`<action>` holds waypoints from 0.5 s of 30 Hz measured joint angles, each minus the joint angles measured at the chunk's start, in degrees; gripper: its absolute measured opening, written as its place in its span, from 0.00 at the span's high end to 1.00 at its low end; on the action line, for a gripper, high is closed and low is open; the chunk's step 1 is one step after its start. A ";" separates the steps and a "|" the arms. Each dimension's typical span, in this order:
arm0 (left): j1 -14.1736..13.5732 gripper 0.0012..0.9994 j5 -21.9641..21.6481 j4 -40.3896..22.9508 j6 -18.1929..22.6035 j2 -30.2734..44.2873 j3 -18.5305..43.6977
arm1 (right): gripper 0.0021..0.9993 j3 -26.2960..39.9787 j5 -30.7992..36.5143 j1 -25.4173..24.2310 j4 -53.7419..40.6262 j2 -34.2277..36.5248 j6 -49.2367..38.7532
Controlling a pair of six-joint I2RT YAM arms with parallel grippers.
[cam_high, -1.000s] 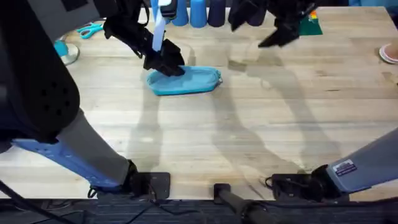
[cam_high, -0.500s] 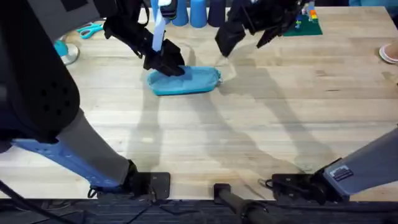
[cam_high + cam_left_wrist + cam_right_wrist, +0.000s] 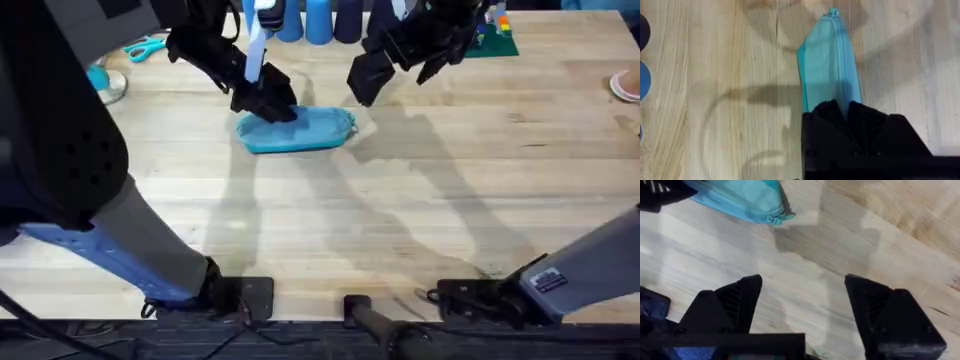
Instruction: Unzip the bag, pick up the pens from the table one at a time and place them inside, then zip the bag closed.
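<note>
Left gripper [image 3: 268, 103]: clamped on the bag [image 3: 305, 130], its left end.
Right gripper [image 3: 362, 86]: fingers wide, empty, above bag's right end.
Table [image 3: 420, 200]: bare near side.

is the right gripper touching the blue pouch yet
Apart. The right wrist view shows bare table between the open right gripper and the pouch.

The left gripper [image 3: 268, 103] covers the bag's [image 3: 300, 130] left end, hiding its zipper there
</note>
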 joint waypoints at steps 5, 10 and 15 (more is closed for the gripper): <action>0.00 0.68 -0.31 0.12 0.16 0.00 0.00 | 0.00 0.00 0.38 0.00 0.04 0.00 0.00; 0.07 0.02 -1.46 0.28 -0.11 0.00 0.00 | 0.00 0.00 0.39 -0.01 0.03 0.00 0.00; 0.07 0.01 -1.53 0.44 -0.17 0.00 0.00 | 0.00 0.00 0.41 -0.02 0.58 0.00 -0.02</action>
